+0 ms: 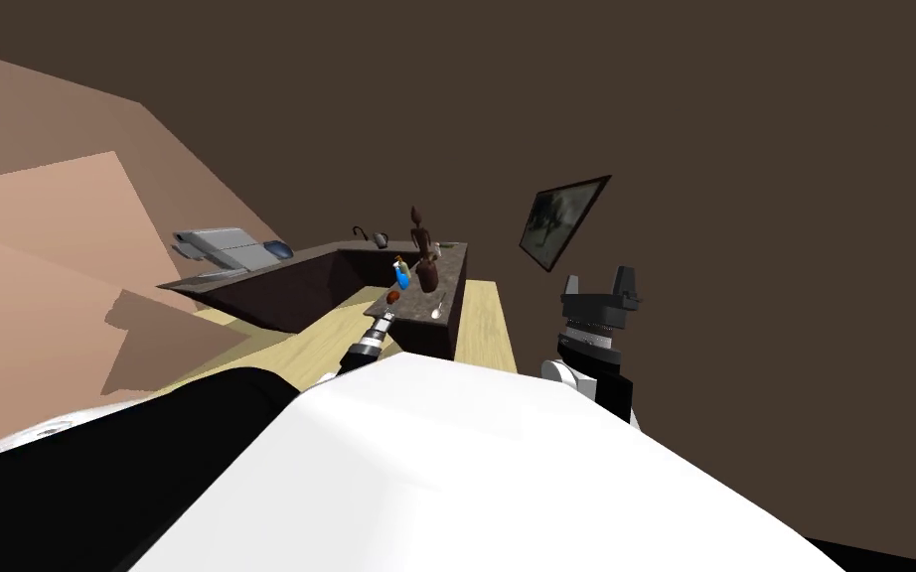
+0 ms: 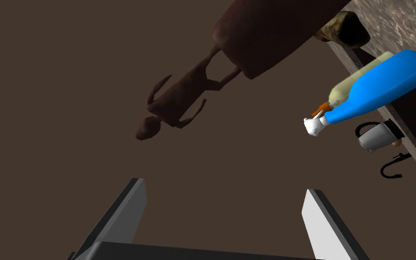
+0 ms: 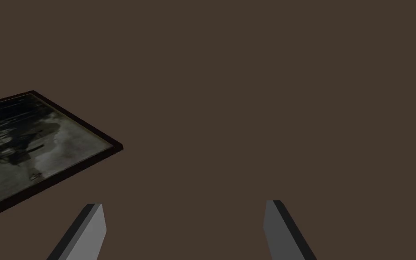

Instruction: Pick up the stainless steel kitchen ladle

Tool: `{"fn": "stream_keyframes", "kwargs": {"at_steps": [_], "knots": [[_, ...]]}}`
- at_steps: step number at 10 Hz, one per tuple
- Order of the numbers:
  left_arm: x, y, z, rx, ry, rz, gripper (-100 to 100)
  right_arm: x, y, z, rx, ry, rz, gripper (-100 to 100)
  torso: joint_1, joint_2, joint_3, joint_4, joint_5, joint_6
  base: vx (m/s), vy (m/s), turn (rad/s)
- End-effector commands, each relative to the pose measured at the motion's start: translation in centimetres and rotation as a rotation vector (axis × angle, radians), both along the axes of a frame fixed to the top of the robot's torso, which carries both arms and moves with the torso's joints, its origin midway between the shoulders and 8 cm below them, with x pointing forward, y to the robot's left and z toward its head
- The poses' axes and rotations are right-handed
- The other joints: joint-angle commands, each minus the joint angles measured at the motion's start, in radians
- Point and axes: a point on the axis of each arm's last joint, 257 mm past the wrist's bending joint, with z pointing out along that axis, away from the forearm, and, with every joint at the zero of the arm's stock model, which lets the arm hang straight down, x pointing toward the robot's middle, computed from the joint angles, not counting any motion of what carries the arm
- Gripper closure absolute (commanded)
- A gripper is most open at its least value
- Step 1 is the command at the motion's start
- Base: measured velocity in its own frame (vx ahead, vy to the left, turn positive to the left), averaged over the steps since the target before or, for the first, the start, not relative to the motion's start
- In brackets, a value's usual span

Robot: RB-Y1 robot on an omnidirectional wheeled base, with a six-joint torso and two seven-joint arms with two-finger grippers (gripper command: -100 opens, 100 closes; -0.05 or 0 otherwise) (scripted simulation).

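Task barely started, nothing grasped. The small silvery metal ladle (image 1: 437,307) lies flat on the dark stone-topped counter (image 1: 451,270), close to its near end by the right edge. My left gripper (image 2: 225,219) is at that end's left corner, fingers spread and empty, facing past the blue plastic bottle (image 2: 383,88), not at the ladle. Right gripper (image 3: 187,230) is raised well off to the right, fingers apart, idle. Left to do: line up on ladle, close, lift.
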Motion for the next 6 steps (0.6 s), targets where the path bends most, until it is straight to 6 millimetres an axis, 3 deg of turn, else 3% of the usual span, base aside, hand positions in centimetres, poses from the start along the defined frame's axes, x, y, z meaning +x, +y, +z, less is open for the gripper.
{"fn": "stream_keyframes", "kwargs": {"at_steps": [1, 2, 5, 6], "knots": [[-1.1, 1.1, -1.3, 0.043, 0.047, 0.016, -100, 0.0, 0.0, 0.0, 0.000, 0.000, 0.000, 0, 0.000, 0.000, 0.000, 0.000, 0.000, 0.000, -0.042, 0.054, -0.249], [-2.4, 2.2, -2.9, 0.127, 0.115, 0.033, -100, 0.0, 0.0, 0.0, 0.000, 0.000, 0.000, 0, 0.000, 0.000, 0.000, 0.000, 0.000, -0.001, -0.055, 0.044, -0.342], [-4.3, 3.5, -4.8, 0.214, 0.202, 0.051, -100, 0.0, 0.0, 0.0, 0.000, 0.000, 0.000, 0, -0.001, 0.000, 0.000, 0.000, 0.000, -0.001, -0.045, 0.035, -0.327], [-5.9, 4.6, -6.2, 0.304, 0.274, 0.058, -100, 0.0, 0.0, 0.0, 0.000, 0.000, 0.000, 0, -0.001, -0.001, 0.000, 0.000, 0.000, -0.001, -0.049, 0.033, -0.386]]}}
